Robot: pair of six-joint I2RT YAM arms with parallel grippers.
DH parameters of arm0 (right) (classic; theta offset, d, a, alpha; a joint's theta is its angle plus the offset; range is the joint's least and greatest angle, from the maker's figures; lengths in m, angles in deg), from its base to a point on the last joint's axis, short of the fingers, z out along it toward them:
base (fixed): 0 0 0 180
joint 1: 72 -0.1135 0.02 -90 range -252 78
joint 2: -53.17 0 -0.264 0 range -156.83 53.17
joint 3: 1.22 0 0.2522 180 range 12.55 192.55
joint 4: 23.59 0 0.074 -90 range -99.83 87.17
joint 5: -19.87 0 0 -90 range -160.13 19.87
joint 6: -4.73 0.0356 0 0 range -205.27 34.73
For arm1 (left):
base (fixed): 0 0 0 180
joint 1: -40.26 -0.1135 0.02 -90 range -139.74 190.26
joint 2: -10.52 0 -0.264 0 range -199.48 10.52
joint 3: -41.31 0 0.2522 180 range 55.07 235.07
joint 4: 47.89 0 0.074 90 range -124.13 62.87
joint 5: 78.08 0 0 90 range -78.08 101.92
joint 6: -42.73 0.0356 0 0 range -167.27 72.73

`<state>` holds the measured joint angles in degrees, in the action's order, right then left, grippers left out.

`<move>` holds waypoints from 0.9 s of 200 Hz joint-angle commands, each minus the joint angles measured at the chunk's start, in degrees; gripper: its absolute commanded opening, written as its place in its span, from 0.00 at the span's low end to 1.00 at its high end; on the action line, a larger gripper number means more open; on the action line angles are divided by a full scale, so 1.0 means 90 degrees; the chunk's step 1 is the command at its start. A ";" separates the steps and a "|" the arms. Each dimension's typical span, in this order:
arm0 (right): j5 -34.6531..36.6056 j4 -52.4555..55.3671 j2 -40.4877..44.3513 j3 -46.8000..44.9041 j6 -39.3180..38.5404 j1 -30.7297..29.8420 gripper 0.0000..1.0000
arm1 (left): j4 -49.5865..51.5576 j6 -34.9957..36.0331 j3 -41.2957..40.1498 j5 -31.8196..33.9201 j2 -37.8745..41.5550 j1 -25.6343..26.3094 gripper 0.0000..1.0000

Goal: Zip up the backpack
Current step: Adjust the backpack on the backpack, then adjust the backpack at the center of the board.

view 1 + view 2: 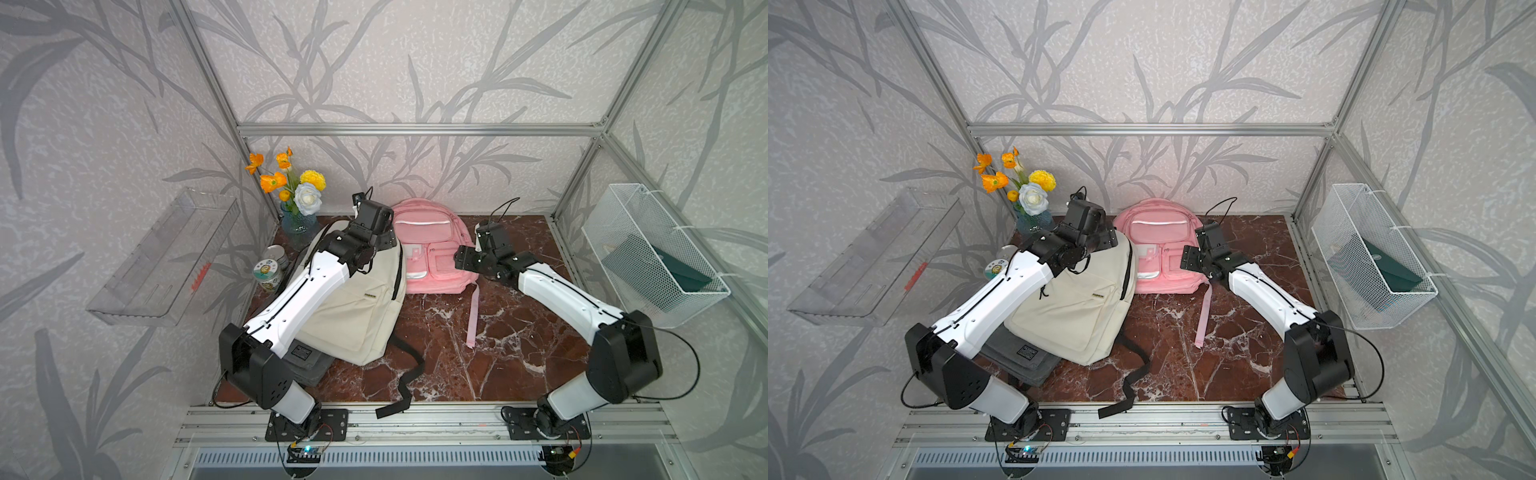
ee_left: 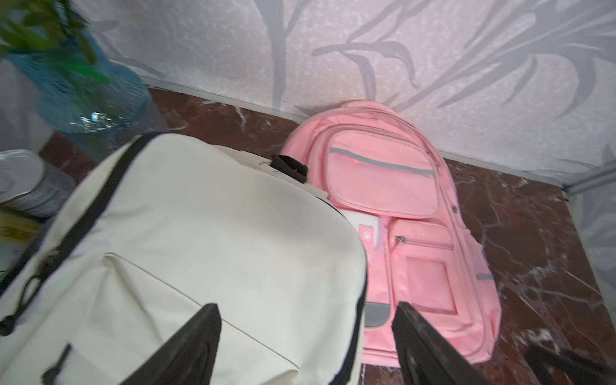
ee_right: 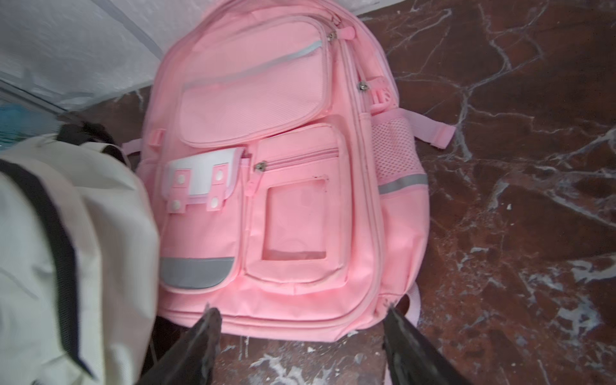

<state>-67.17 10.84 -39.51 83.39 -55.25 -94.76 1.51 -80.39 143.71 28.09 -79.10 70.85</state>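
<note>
Currently on the table (image 1: 478, 353), a dark red marble top with white veins, item by item:

Pink backpack (image 1: 428, 249): lies face up at the back of the table, near the middle, with its top against the rear wall. In the right wrist view the zip tracks that show all lie closed, with two metal pulls (image 3: 363, 86) near the top on one side and another lower down on a front pocket. A pink strap (image 1: 473, 316) trails forward from a bottom corner.

Cream backpack (image 1: 357, 307): lies face up just left of the pink one, its upper edge overlapping the pink one's side. A black zip line runs round its top. Its lower end rests on a grey bag (image 1: 307, 361), and a black strap (image 1: 409, 374) runs off toward the front rail.

Left gripper (image 2: 306, 313): hangs over the top of the cream backpack. Its fingers (image 2: 196, 340) are spread wide and grasp nothing, one above cream cloth and one above pink. I cannot tell whether the tips touch the fabric.

Right gripper (image 3: 301, 310): hangs over the bottom edge of the pink backpack. Its fingers (image 3: 406, 343) are released, with nothing caught between them.

Blue glass vase (image 1: 300, 226): stands in the back left corner and holds orange, yellow and white flowers (image 1: 291, 178).

Two tins (image 1: 270, 270): stand beside the vase, against the left wall.

Clear shelf (image 1: 166, 266): fixed to the left wall.

White wire basket (image 1: 652, 257): hangs on the right wall, with a dark green item (image 1: 673, 266) inside
</note>
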 commanded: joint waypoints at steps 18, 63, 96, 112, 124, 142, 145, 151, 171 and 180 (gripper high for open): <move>-0.0196 0.0361 -0.1165 0.0835 -0.0364 0.0498 0.60 | -0.0786 0.0012 -0.0620 -0.1166 -0.0625 0.0316 0.80; -0.0326 0.0784 -0.2476 0.1925 -0.0575 0.0598 0.49 | -0.0969 0.0088 -0.0716 -0.1512 -0.1235 0.0414 0.80; -0.0512 0.1206 -0.3182 0.2518 -0.0572 0.0596 0.37 | -0.1037 0.0231 -0.0702 -0.1211 -0.1608 0.0219 0.80; -0.0551 0.1168 -0.3129 0.2406 -0.0462 0.0628 0.19 | -0.1069 0.0349 -0.0640 -0.1118 -0.1797 0.0000 0.80; -0.0557 0.0994 -0.2872 0.2075 -0.0297 0.0734 0.08 | -0.1079 0.0417 -0.0573 -0.1064 -0.1946 -0.0189 0.80; -0.0418 0.0579 -0.2231 0.1272 0.0020 0.1040 0.00 | -0.1027 0.0450 -0.0424 -0.1166 -0.2225 -0.0517 0.80; -0.0395 0.0538 -0.2115 0.1138 0.0069 0.1103 0.00 | -0.0999 0.0453 -0.0397 -0.1180 -0.2280 -0.0556 0.80; -0.0368 0.0453 -0.1897 0.0888 0.0132 0.1227 0.00 | -0.0951 0.0468 -0.0323 -0.1260 -0.2369 -0.0652 0.80; -0.0316 0.0260 -0.1251 0.0121 0.0202 0.1579 0.00 | -0.0950 0.0494 -0.0201 -0.1345 -0.2578 -0.0819 0.80; -0.0263 0.0224 -0.0993 -0.0175 0.0199 0.1680 0.00 | -0.0988 0.0535 -0.0155 -0.1365 -0.2671 -0.0833 0.80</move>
<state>-74.09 11.93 -55.20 87.98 -55.51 -84.34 -8.37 -77.20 140.56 15.69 -100.94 64.60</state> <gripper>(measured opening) 0.081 0.797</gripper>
